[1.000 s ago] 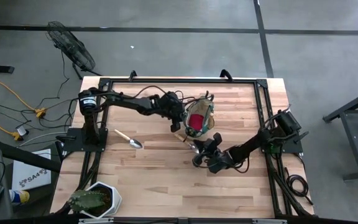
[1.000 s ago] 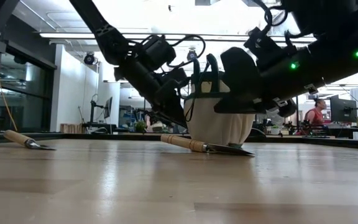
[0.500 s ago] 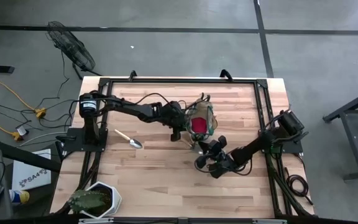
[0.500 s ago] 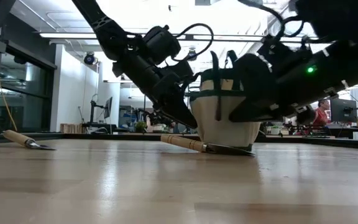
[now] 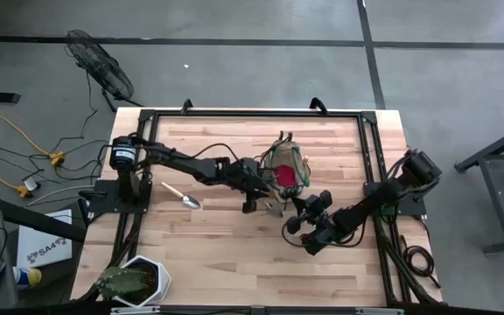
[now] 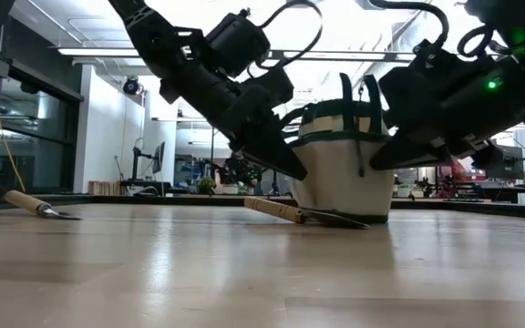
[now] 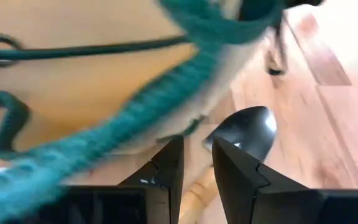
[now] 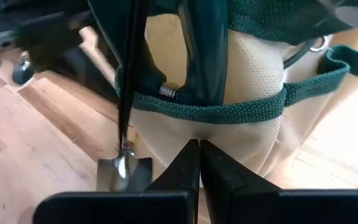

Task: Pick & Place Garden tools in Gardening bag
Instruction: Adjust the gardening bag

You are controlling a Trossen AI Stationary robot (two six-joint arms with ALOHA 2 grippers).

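Bright ceiling strips behind me wash the level view white, leaving my arms as dark silhouettes and a pale sheen on the light wooden bench (image 6: 244, 273). From above, light is even and shadows soft. At my left wrist, the khaki fabric bag with green trim (image 7: 92, 81) smears with blur.

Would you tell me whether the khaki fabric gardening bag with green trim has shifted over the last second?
Yes. The khaki fabric gardening bag with green trim slid rightward, toward the black table frame's right rail, in the high view.
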